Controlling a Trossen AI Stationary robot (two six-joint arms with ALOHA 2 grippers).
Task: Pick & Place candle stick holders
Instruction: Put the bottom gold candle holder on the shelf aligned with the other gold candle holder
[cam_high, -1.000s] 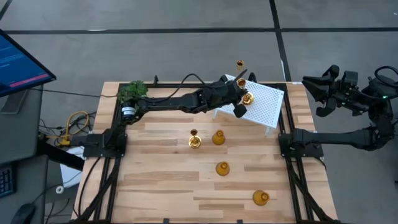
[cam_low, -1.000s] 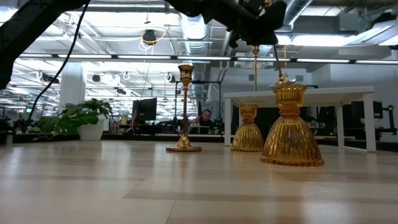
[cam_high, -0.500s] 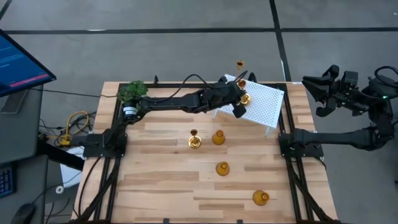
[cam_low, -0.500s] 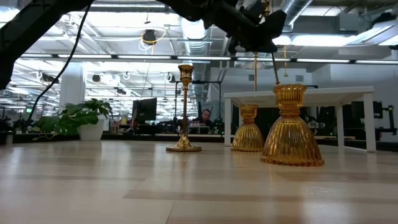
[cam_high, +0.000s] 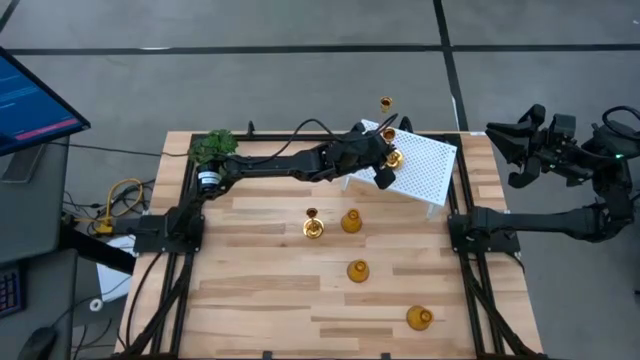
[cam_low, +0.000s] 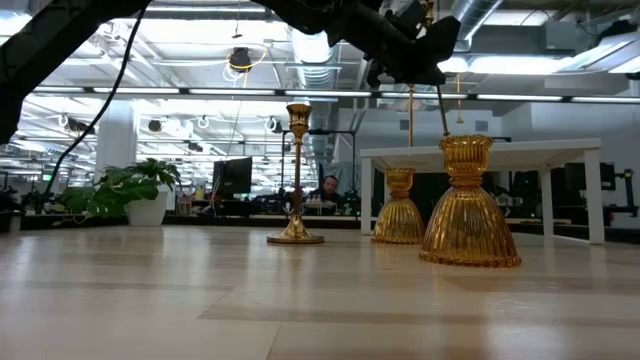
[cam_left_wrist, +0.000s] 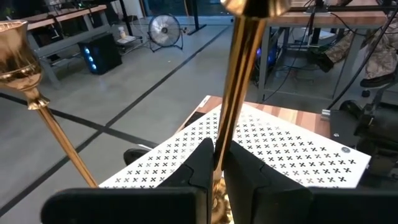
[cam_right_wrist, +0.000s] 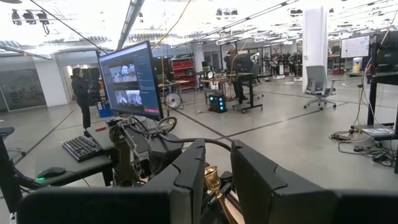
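The left claw squeezes the thin stem of a tall gold candle stick over the white holey stand, ready to set it upright there.

The right claw waits off the table, nearly closed.

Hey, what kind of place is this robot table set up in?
Probably a big open lab or workshop: bare ceiling pipes, desks with monitors and an office chair on a concrete floor.
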